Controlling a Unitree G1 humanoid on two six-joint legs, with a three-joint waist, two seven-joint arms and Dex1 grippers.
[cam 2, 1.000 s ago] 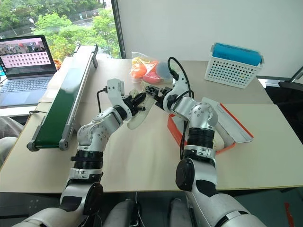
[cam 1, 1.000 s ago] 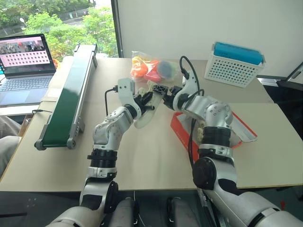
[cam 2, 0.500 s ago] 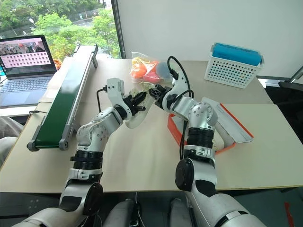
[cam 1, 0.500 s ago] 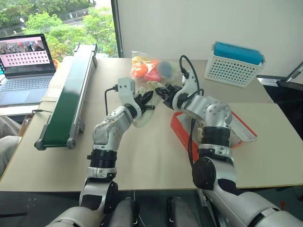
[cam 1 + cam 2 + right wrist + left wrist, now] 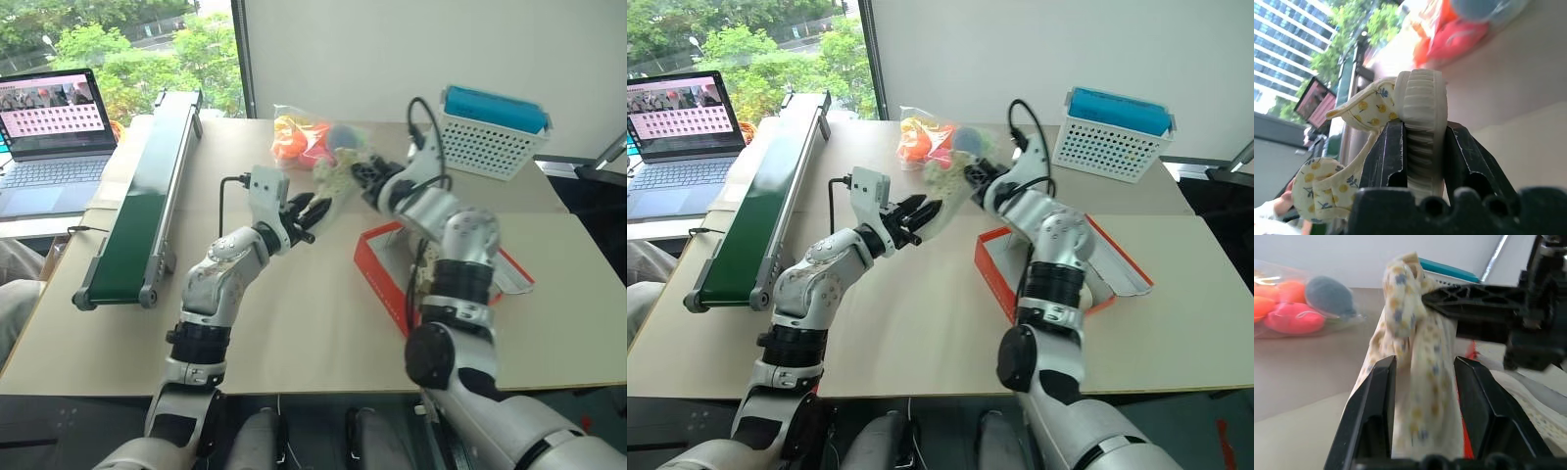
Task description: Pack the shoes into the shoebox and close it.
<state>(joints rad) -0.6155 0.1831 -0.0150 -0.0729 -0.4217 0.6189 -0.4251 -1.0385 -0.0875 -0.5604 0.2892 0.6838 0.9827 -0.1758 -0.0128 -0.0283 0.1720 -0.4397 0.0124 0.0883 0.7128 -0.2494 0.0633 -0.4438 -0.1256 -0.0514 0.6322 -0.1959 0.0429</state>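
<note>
My right gripper (image 5: 1420,147) pinches the shoe (image 5: 1418,122) by its sole, above the table (image 5: 294,313). Left gripper (image 5: 1422,396) fingers spread w/ shoe between them, near the shoebox (image 5: 377,274).

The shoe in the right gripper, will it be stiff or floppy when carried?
The ribbed sole is probably stiff: it stands straight in the right gripper. The flowered strap looks soft and may flop or snag.

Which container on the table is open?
The orange-red shoebox by the right arm: its lid is folded out flat, showing the white inside. The white perforated basket at the far right has a blue item across its top.
</note>
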